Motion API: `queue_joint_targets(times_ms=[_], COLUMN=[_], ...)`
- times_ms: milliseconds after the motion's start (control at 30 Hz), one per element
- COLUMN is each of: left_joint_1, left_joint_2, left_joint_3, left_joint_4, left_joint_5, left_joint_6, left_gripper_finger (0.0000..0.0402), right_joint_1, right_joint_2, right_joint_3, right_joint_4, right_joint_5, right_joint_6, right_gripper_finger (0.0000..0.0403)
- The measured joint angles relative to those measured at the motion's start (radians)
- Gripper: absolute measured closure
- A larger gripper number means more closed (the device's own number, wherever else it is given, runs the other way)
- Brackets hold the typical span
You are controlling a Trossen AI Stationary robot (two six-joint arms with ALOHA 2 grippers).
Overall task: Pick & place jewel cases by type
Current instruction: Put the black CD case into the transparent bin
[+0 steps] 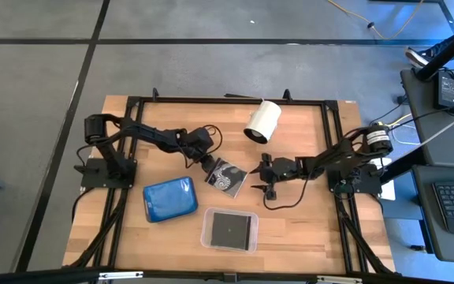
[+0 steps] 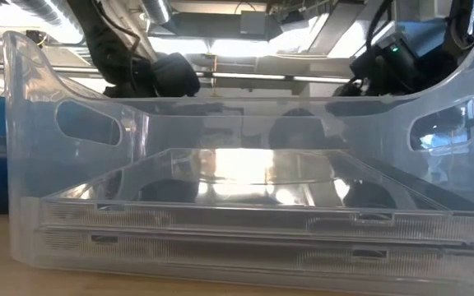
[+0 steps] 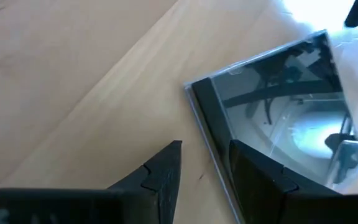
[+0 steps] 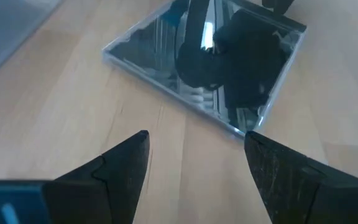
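Observation:
A clear jewel case (image 1: 227,176) with a dark inlay lies flat on the wooden table, mid-table. My left gripper (image 1: 210,164) comes at it from the left, slanting down and open. In its wrist view (image 3: 205,146) one finger stands over the case's dark spine edge (image 3: 207,118) and the other over bare wood. My right gripper (image 1: 258,178) is open on the case's right side. In the right wrist view (image 4: 196,134) the case (image 4: 210,62) lies just ahead, its nearest corner (image 4: 244,129) close to one fingertip. My left gripper has one finger (image 3: 253,168) over the case's spine edge; I cannot tell whether it touches. My right gripper has one fingertip (image 4: 260,146) right beside the case's nearest corner; I cannot tell whether they meet.
A rounded tray that shows blue (image 1: 169,199) sits left of the case toward the near edge. A clear tray (image 1: 229,229) with a dark case in it stands near the front and fills the low view (image 2: 237,205). A white cylinder (image 1: 262,121) lies at the far side.

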Motion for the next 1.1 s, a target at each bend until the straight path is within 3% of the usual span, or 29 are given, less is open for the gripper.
queue_joint_targets(times_ms=[333, 600, 1100], left_joint_1=[0.001, 0.002, 0.023], left_joint_2=[0.035, 0.037, 0.034], left_joint_3=[0.000, -0.001, -0.002], left_joint_4=[0.058, 0.069, 0.088], left_joint_5=[0.038, 0.055, 0.183], left_joint_6=[-0.002, -0.053, -0.085], left_gripper_finger=[0.0266, 0.0269, 0.0272], right_joint_1=[0.001, 0.002, 0.002], right_joint_2=[0.126, 0.135, 0.137], right_joint_3=[0.102, 0.111, 0.112], right_joint_4=[-0.032, -0.039, -0.046], right_joint_5=[-0.004, -0.006, -0.005], right_joint_6=[0.018, 0.018, 0.017], right_gripper_finger=[0.0136, 0.0136, 0.0136])
